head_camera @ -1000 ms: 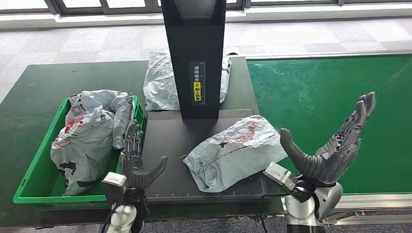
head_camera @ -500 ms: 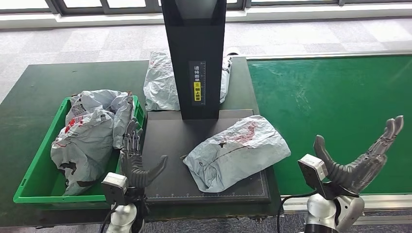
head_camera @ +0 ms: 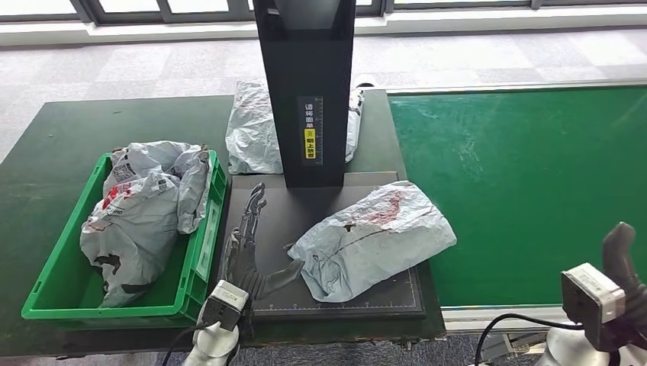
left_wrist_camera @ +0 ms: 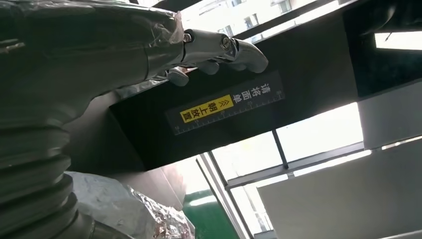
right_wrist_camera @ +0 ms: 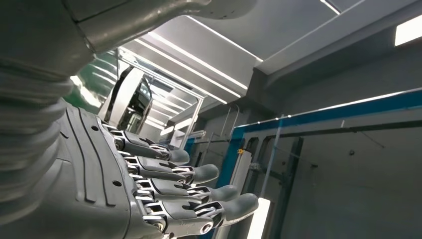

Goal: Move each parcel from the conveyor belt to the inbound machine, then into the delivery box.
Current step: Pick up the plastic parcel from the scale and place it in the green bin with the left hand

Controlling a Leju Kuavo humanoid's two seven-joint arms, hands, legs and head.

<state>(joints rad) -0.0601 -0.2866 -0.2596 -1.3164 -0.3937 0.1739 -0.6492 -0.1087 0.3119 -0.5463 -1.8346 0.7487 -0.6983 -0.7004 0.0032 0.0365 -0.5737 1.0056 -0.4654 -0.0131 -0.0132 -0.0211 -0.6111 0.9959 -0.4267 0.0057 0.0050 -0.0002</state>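
One parcel [head_camera: 371,238] is lying on the inbound machine platform [head_camera: 279,221], before its upright column [head_camera: 307,91]. Another parcel [head_camera: 250,130] is lying behind that column. The delivery box [head_camera: 199,252], holding parcels, is sitting left; the conveyor belt [head_camera: 526,175] is running right.

Left hand [head_camera: 248,248], lower centre-left of the head view: fingers extended, thumb spread, empty. Right hand [head_camera: 627,267], lower right corner: mostly cropped; fingers [right_wrist_camera: 199,174] straight, empty.
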